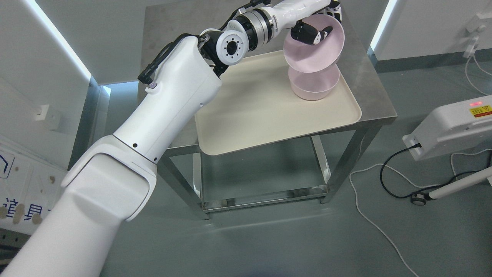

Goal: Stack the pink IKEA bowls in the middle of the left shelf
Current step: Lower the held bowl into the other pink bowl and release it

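A: Steel-topped table (374, 92), upper centre; cream plastic tray (250, 115) on it. Status?

B: Left hand (313, 32) pinches tilted pink bowl's (326, 48) rim, thumb inside, above second pink bowl (313, 86) at tray's right.

A: Level it, centre, lower until nested, then release.

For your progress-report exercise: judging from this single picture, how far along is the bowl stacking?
Done: one pink bowl sits upright on the cream tray on the steel table. In hand: the left hand grips a second pink bowl by its rim, tilted, directly above the first, possibly touching it. Left: levelling and nesting it, then releasing. The right arm is not visible.
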